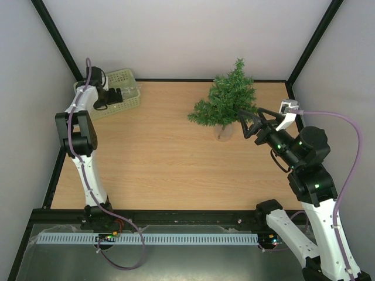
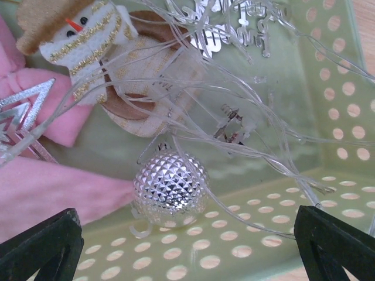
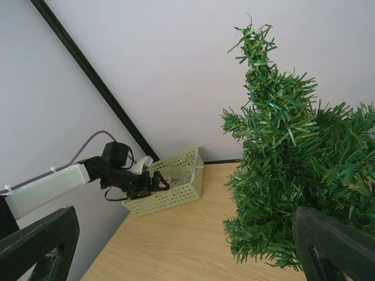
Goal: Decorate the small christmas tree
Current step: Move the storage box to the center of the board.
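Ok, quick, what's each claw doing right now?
Left claw: open, holding nothing, at the basket.
Right claw: open, holding nothing, beside the small christmas tree.

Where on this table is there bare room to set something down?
Free: the wide stretch of table between the pale green basket and the small christmas tree, down to the near edge. Crowded: inside the basket, packed with ornaments, and beside the tree where the right gripper sits.

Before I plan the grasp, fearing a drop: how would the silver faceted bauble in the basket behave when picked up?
The silver bauble is round and shiny, so probably slippery and apt to roll. Some clear strands cross close above it; lifting may snag them.
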`<action>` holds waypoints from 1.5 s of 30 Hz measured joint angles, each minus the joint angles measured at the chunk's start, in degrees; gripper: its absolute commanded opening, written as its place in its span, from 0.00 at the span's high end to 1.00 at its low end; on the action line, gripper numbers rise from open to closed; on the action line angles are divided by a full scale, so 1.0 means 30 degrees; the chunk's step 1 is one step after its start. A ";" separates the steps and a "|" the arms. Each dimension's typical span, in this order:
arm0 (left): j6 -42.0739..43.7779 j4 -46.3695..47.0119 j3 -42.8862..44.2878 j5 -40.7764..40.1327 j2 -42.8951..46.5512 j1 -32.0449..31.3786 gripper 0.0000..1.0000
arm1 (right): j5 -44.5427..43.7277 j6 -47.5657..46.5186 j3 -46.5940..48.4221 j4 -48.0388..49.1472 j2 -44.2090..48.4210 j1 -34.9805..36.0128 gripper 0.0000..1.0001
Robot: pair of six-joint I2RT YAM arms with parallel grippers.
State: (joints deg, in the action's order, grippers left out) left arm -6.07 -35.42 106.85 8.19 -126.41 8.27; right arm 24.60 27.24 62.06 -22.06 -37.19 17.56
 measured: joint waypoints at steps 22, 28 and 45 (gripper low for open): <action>-0.0058 0.0080 -0.8131 0.0182 0.7089 -0.5428 0.01 | -0.0648 -0.0721 -0.0619 -0.0138 0.0240 0.0000 0.02; 0.0772 0.0685 -0.8626 -0.2659 0.8721 -0.4510 0.01 | -0.0350 -0.0794 -0.0838 -0.0131 0.0590 0.0000 0.02; 0.1086 0.1406 -0.8772 -0.1443 0.7038 -0.1989 0.01 | -0.0335 -0.0962 -0.0845 -0.0146 0.0823 0.0000 0.02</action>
State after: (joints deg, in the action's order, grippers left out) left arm -2.81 -31.20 80.53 3.86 -105.30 2.31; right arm 23.59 24.36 59.53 -22.50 -34.72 17.56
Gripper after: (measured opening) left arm 0.990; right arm 0.984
